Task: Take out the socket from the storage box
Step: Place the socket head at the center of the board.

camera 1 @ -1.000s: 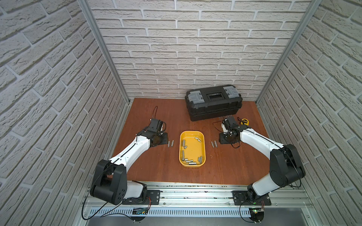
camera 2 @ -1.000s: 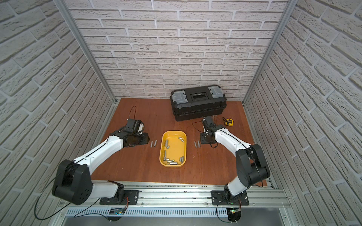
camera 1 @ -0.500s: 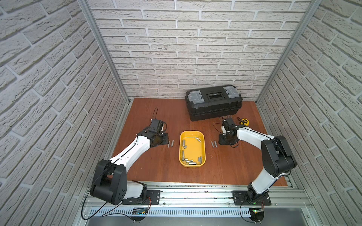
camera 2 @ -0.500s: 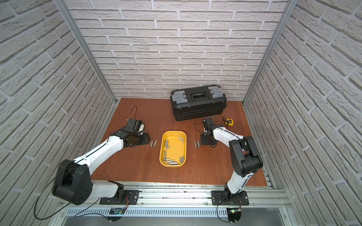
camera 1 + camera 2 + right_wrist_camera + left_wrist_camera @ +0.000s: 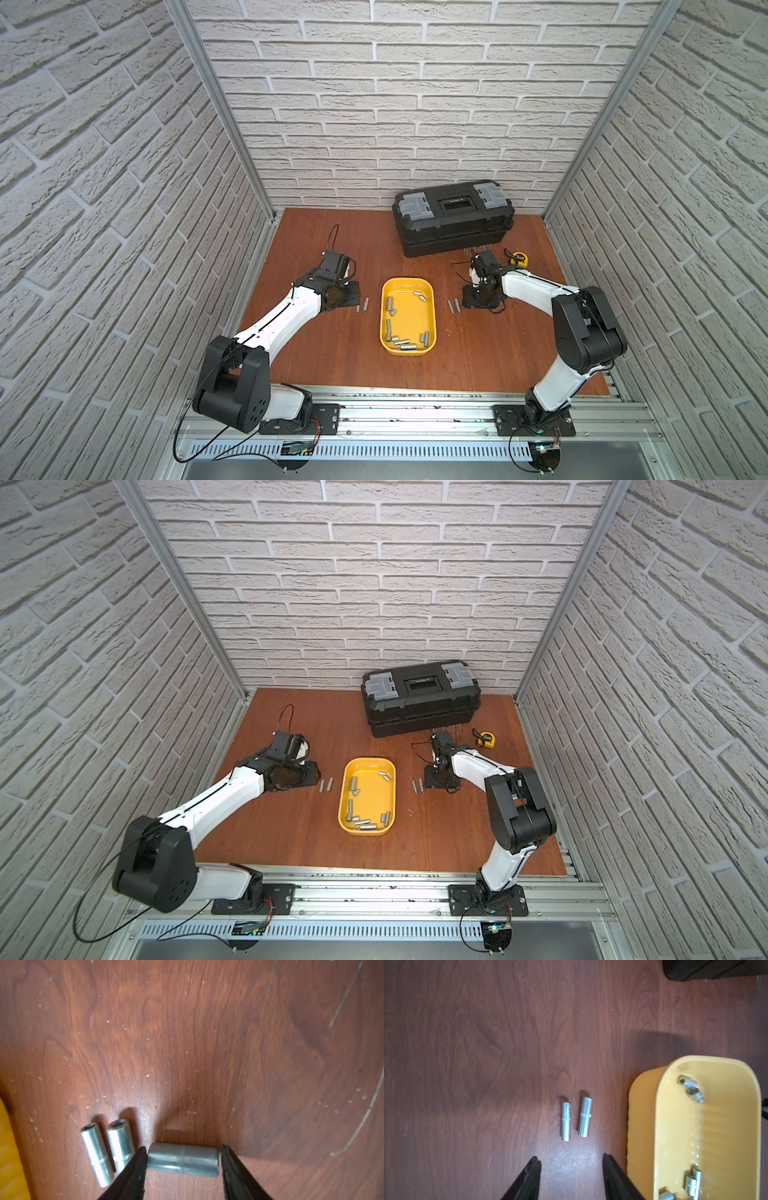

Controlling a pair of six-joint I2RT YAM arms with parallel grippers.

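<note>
Right jaws are widening off a grey socket (image 5: pixel 182 1159) they were clamping a second ago. It is now lying flat on the desk (image 5: pixel 332 249), crosswise beside two sockets (image 5: pixel 120 1147) already set out, between the storage box (image 5: pixel 407 281) and the desk's right edge. Left jaws are standing open and empty, just short of another pair of sockets (image 5: pixel 585 1119) on the box's far side. Judging by this, one more removal is finishing, while the remaining sockets (image 5: pixel 401 343) are waiting in the box mid-desk.
</note>
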